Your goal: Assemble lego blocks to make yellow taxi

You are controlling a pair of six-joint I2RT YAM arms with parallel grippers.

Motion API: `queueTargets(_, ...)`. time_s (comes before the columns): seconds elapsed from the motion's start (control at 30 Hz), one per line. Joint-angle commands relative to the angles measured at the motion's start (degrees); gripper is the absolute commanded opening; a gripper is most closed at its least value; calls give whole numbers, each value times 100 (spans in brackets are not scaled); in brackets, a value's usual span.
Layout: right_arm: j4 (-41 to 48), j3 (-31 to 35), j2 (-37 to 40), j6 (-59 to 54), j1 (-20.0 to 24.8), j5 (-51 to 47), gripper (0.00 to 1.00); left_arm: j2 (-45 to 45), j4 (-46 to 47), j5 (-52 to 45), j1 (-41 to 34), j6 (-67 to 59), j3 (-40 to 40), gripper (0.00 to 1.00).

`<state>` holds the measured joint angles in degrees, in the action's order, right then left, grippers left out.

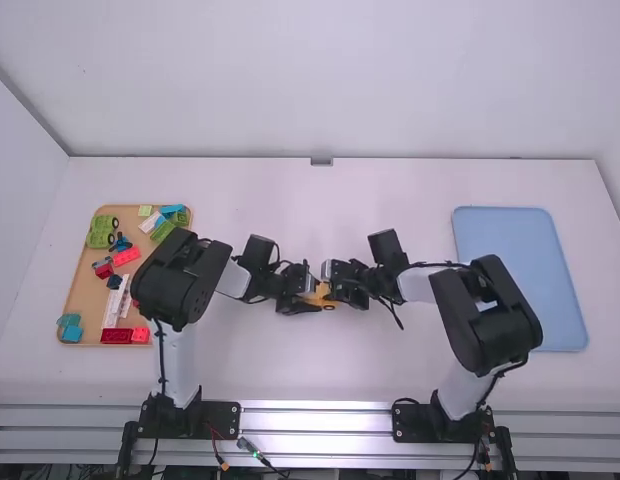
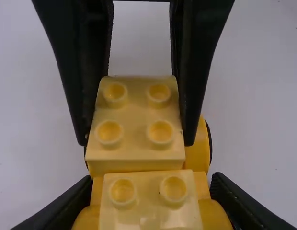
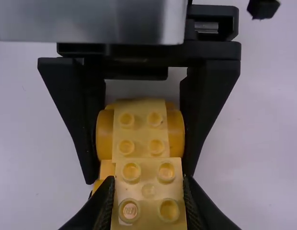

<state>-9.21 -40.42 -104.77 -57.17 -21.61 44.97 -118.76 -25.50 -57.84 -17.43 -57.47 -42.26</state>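
Mid-table in the high view, my left gripper [image 1: 304,299] and my right gripper [image 1: 337,282] meet at the small yellow car [image 1: 321,297]. In the left wrist view my left gripper [image 2: 152,190] is shut on the wide orange-yellow body [image 2: 213,214], which has a pale yellow studded part [image 2: 147,203] along its middle. Black wheels show partly at its sides. In the right wrist view my right gripper [image 3: 147,188] is shut on a pale yellow four-stud block [image 3: 148,203]. This block overlaps one end of the body; whether its studs are pressed home, I cannot tell.
A wooden tray [image 1: 83,290] at the left holds several green, blue, red, pink and white pieces. On the right lies a light blue tray [image 1: 520,275]. The left forearm crosses near the wooden tray's right edge.
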Motion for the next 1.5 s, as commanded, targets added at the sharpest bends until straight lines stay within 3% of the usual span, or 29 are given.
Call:
queueTargets(0.0,63,-7,63,31,-129,129,0,-39,-2,179,-59,4,26,35)
queueTargets(0.47,238,-4,63,-120,-164,321,0,-42,-2,177,-59,20,15,35)
queueTargets(0.53,214,-4,63,-116,-177,321,15,-39,-2,177,-57,20,15,36)
queueTargets(0.57,195,-7,63,-120,-164,319,30,-42,-2,177,-59,20,15,36)
queueTargets(0.73,-76,-4,63,197,-153,321,50,-42,0,179,-57,20,15,36)
queueTargets(1.0,-518,-7,66,337,181,1113,58,-42,0,177,-59,22,15,36)
queueTargets(1.13,-531,-4,63,225,516,1759,56,-39,2,179,-57,22,15,36)
queueTargets(1.23,-522,-4,63,229,684,2028,23,-42,2,179,-59,20,15,36)
queueTargets(1.27,-479,-4,63,225,730,2041,0,-42,-2,179,-59,20,15,36)
queueTargets(1.47,-11,-2,15,-168,649,1585,0,-42,0,179,-59,20,15,33)
